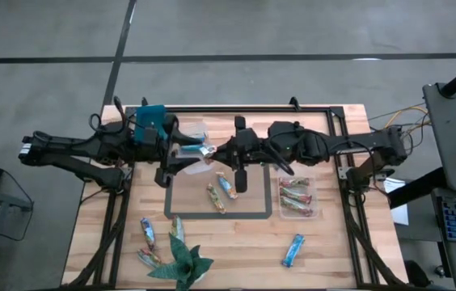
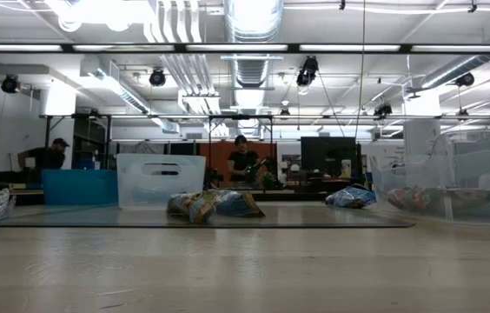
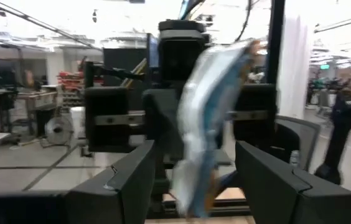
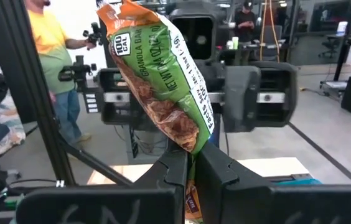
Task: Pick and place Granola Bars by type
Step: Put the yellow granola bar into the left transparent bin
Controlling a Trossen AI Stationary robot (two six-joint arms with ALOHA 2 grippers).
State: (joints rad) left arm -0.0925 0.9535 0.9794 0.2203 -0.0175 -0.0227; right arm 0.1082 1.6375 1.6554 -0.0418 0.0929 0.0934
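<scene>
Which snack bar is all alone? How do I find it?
Find the clear plastic tub of brown-and-red bars on the right side of the wooden table. Below it in the high view lies one shiny bright blue granola bar. Unlike them, it is blue and alone on bare wood.

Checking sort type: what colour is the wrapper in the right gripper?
Green and orange bar, clearest in the right wrist view.

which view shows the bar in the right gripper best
The right wrist view: the green-and-brown granola bar fills the frame, pinched by the right gripper. The high view shows it only as a speck; the low view misses it; the left wrist view blurs it.
</scene>
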